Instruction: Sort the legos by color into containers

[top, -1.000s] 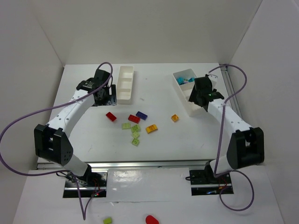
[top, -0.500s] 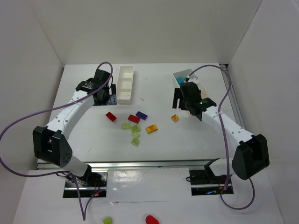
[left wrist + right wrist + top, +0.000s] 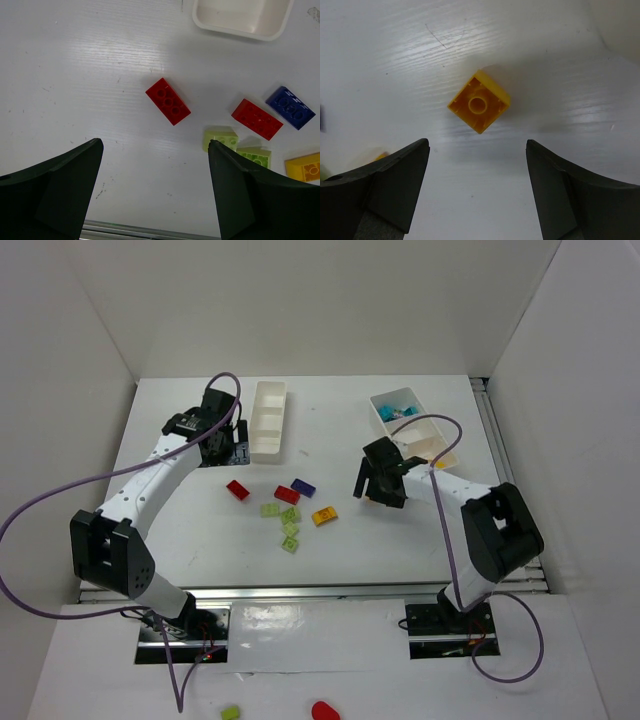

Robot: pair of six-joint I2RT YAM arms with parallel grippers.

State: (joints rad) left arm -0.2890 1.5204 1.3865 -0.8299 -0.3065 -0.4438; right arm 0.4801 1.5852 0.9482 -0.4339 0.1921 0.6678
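Observation:
Loose legos lie mid-table: two red point(image 3: 238, 490) point(image 3: 287, 495), a dark blue point(image 3: 303, 486), several light green point(image 3: 290, 529) and a yellow-orange point(image 3: 324, 516). My right gripper point(image 3: 378, 485) is open and low over a small square orange lego point(image 3: 479, 107), which lies just ahead of the open fingertips point(image 3: 422, 150). My left gripper point(image 3: 226, 444) is open and empty beside the left white tray point(image 3: 252, 430). In its wrist view, a red lego point(image 3: 168, 101) lies ahead of the gripper point(image 3: 155, 160). The right white tray point(image 3: 395, 393) holds cyan legos point(image 3: 400, 412).
The left tray's near end point(image 3: 242, 30) shows at the top of the left wrist view, with red point(image 3: 257, 118), blue point(image 3: 290, 107), green point(image 3: 220, 138) and yellow point(image 3: 303, 167) legos to the right. White walls enclose the table. A purple cable point(image 3: 60, 500) loops at the left.
My right arm has swung from over the right tray leftward and down to the small orange lego. The left arm has not moved.

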